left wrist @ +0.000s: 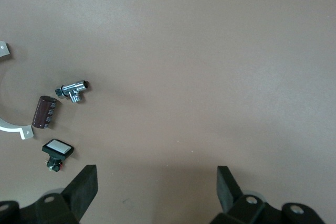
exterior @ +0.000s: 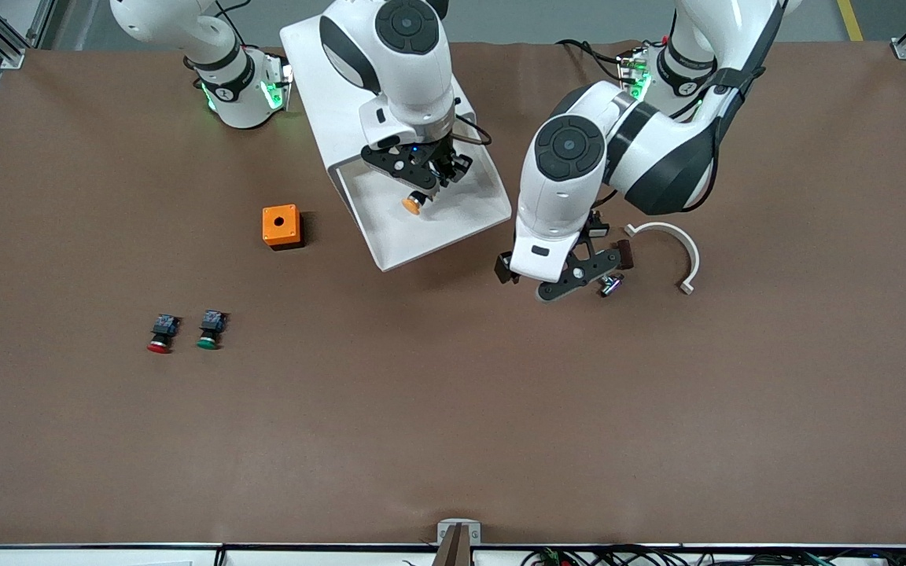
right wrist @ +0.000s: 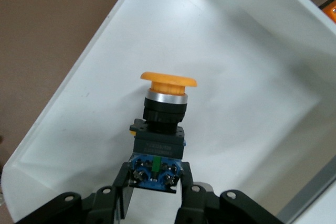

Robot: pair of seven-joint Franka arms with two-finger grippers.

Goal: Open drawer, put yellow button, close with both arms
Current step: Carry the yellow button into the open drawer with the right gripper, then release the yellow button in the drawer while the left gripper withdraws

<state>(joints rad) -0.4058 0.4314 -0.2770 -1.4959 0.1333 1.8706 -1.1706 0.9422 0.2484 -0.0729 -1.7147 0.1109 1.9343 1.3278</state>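
The drawer (exterior: 453, 224) stands pulled out of the white cabinet (exterior: 319, 71), its plain white tray open to view. My right gripper (exterior: 421, 192) hangs over that tray, shut on the yellow button (exterior: 412, 204). In the right wrist view the right gripper (right wrist: 155, 179) clamps the blue rear block, and the button's yellow cap (right wrist: 167, 85) points sideways, away from the fingers. My left gripper (exterior: 563, 265) hovers open over the bare table beside the drawer, toward the left arm's end. The left wrist view shows nothing between the left gripper's (left wrist: 156, 187) fingers.
An orange box (exterior: 281, 226) sits beside the drawer toward the right arm's end. A red button (exterior: 160, 334) and a green button (exterior: 209, 330) lie nearer the front camera. By the left gripper lie a white curved bracket (exterior: 685, 251), a metal fitting (left wrist: 74, 90), a brown cylinder (left wrist: 44, 112) and a white-capped switch (left wrist: 56, 150).
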